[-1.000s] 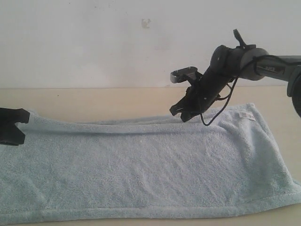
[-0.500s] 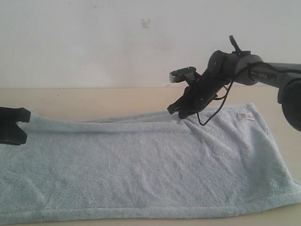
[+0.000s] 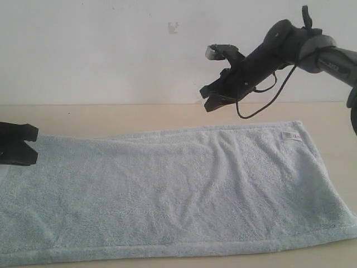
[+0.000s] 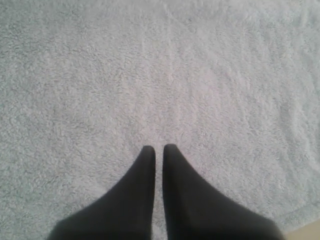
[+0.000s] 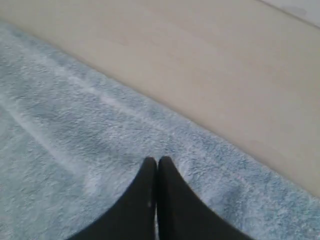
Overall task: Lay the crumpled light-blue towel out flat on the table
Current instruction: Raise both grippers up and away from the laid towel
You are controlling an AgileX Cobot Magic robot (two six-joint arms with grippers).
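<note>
The light-blue towel [image 3: 178, 190] lies spread out across the beige table [image 3: 139, 117], with its white label [image 3: 291, 135] near the far right corner. My right gripper [image 3: 207, 100] hangs shut in the air above the towel's far edge, holding nothing. In the right wrist view its black fingers [image 5: 157, 162] are pressed together over the towel's hem [image 5: 210, 150]. My left gripper [image 3: 22, 148] sits at the towel's left end. In the left wrist view its fingers [image 4: 158, 150] stand nearly together above the terry cloth [image 4: 160, 75], empty.
A white wall [image 3: 111, 50] rises behind the table's far edge. Bare table shows beyond the towel [image 5: 200, 65] and at the front right corner [image 3: 340, 254]. The right arm's cable [image 3: 262, 106] loops below its wrist.
The right gripper has risen from the towel's far edge up into the air. The raised fold along the far edge has dropped and the towel now lies flatter.
</note>
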